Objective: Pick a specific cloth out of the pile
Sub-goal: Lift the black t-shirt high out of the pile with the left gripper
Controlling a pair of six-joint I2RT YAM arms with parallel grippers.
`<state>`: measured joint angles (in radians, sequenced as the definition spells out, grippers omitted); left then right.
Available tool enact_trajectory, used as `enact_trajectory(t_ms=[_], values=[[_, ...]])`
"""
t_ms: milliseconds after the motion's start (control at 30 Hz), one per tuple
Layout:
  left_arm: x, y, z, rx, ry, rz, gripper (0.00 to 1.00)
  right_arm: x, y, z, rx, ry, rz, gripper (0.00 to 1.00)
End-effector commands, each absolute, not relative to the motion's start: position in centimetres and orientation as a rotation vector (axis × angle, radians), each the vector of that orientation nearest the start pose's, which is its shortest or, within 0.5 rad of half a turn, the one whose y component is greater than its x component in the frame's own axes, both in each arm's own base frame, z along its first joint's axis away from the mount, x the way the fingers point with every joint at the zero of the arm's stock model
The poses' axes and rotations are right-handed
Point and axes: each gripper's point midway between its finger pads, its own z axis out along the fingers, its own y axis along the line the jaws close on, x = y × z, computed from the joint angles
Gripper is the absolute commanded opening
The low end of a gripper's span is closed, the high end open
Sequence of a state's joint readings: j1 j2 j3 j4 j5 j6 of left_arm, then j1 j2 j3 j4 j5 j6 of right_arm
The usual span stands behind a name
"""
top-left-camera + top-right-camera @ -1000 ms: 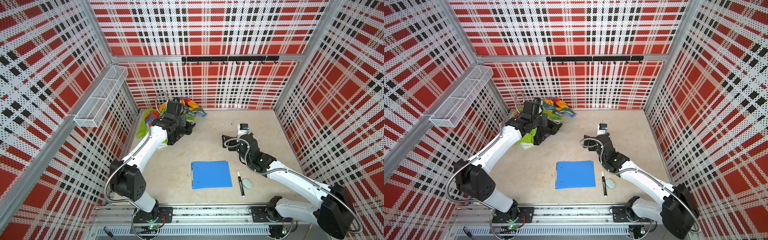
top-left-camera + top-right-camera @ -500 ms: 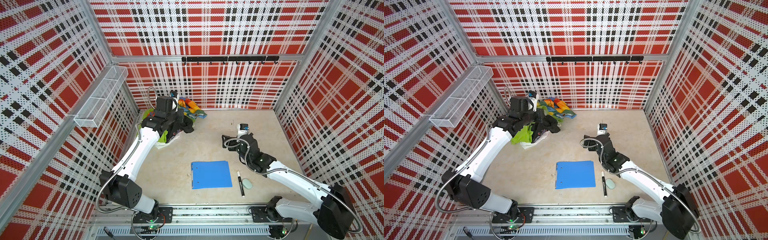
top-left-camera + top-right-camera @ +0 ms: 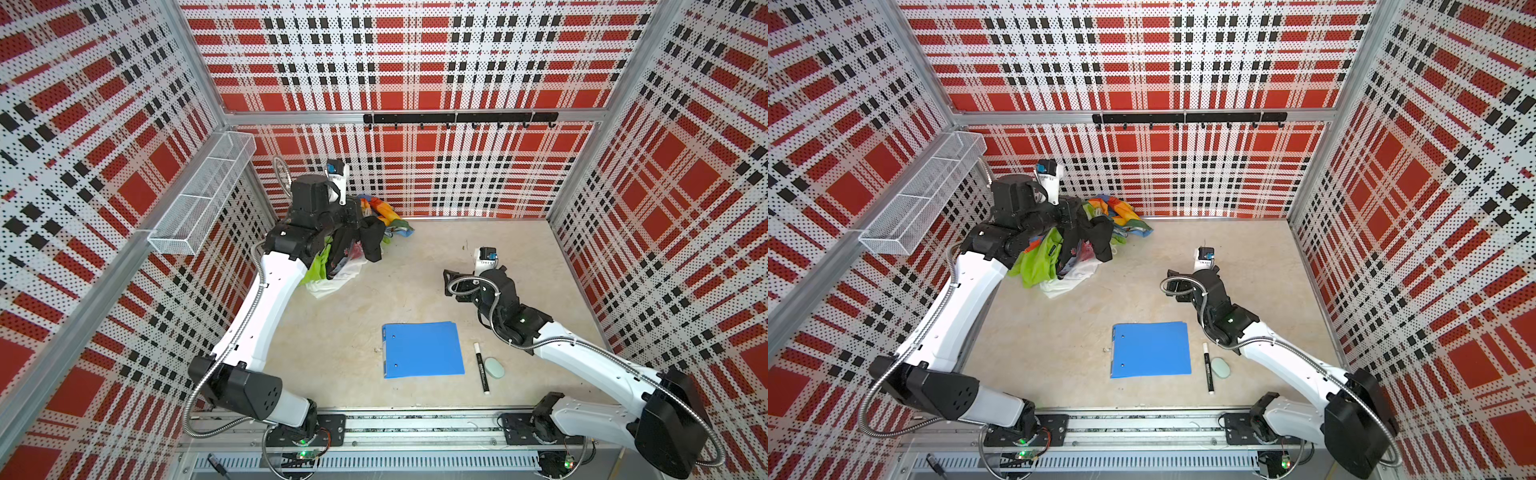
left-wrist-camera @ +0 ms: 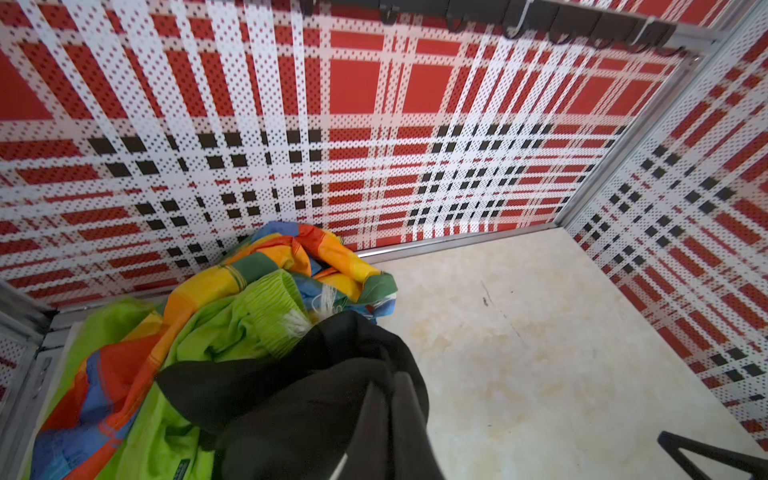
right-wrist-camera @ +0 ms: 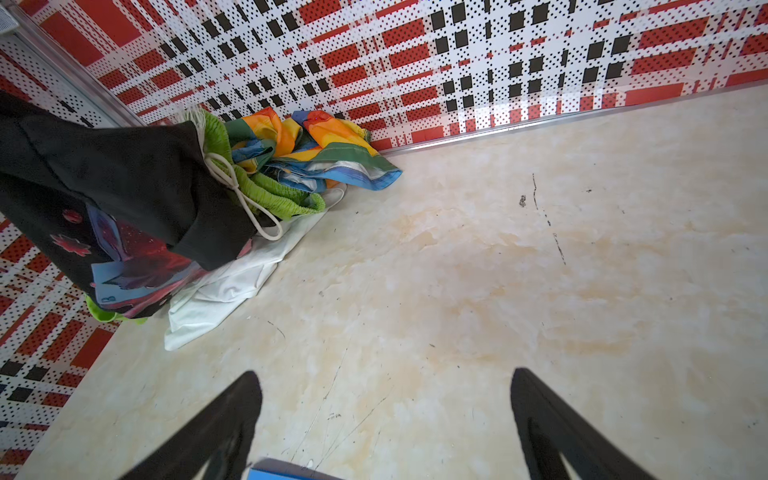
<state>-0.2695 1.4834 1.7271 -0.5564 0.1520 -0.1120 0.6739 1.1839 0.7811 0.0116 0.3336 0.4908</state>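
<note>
Left tool (image 4: 389,381) clamping black cloth (image 4: 291,399) above pile (image 4: 249,299), right tool (image 5: 384,374) spread

Red plaid perforated walls (image 3: 415,62), beige marbled floor (image 3: 399,299), black hook rail (image 3: 457,118)

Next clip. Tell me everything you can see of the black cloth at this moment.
The black cloth is soft, matte fabric with a red, pink and blue print patch and small red flowers. It hangs bunched from the left gripper, which is shut on its upper folds, over the pile, against the lime-green garment and a white fabric. A white drawstring loops across its edge. Whether its lower end touches the pile cannot be told.
</note>
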Motion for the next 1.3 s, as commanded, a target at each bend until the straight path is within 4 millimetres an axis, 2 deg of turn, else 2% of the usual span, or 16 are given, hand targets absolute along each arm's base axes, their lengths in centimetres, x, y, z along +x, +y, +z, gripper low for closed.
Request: enact_trajectory(t_ms=[0, 267, 300, 633, 800, 1000, 1267], values=[[40.7, -15.1, 49.4, 0.283, 1.658, -0.482, 0.01, 33.9, 20.4, 23.6, 0.045, 1.928, 0.486, 1.00], [39.4, -14.2, 54.2, 0.251, 1.481, -0.551, 0.01, 33.9, 20.5, 23.7, 0.042, 1.927, 0.486, 1.00], [39.5, -13.5, 54.6, 0.236, 1.465, -0.564, 0.01, 33.9, 20.5, 23.7, 0.041, 1.927, 0.486, 1.00], [38.1, -12.1, 59.2, 0.211, 1.265, -0.735, 0.00, 33.7, 20.4, 23.9, 0.040, 1.922, 0.497, 1.00], [37.1, -10.9, 61.9, 0.214, 1.128, -0.902, 0.00, 33.5, 20.3, 23.9, 0.040, 1.923, 0.499, 1.00], [36.3, -11.0, 64.8, 0.246, 1.055, -0.967, 0.00, 33.5, 20.1, 23.9, 0.044, 1.921, 0.495, 1.00], [33.9, -10.8, 69.9, 0.267, 0.926, -1.001, 0.00, 33.4, 19.8, 24.2, 0.062, 1.909, 0.499, 1.00]])
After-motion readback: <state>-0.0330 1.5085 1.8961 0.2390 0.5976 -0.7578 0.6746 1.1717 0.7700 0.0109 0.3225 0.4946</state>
